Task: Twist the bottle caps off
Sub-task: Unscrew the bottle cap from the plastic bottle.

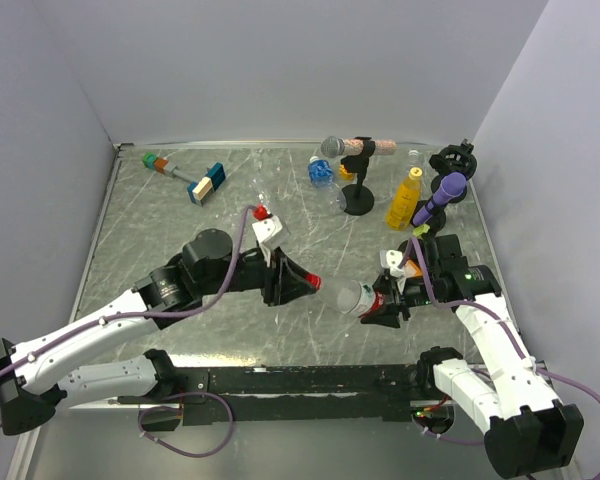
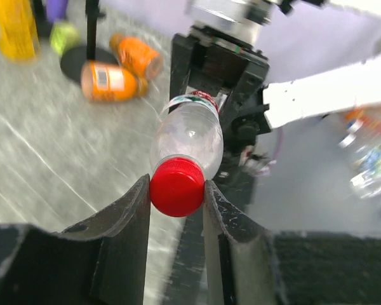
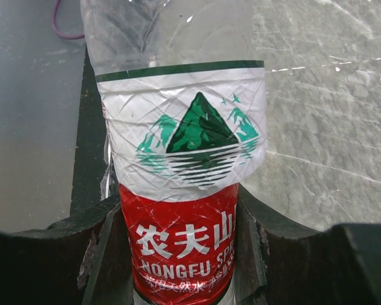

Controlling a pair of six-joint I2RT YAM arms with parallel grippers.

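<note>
Left claw point(image 2: 176, 185) is clamped tight on the red cap point(image 2: 178, 190), with one black finger on each side of it. Right claw point(image 3: 178, 219), its jaws partly apart, grips the same clear bottle point(image 3: 184, 121) around its red-and-white label. That bottle spans the gap between the two claws, over the near middle of the worktop point(image 1: 180, 215). Beyond it, one orange bottle point(image 2: 111, 81) lies on its side, with a second orange bottle point(image 2: 136, 54) just beside it. Near the far right corner, a yellow bottle point(image 1: 405, 200) stands upright beside a purple microphone point(image 1: 448, 190).

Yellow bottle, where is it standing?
In the top view, the yellow bottle stands upright at the back right of the table, between the black stand and the purple microphone.
</note>
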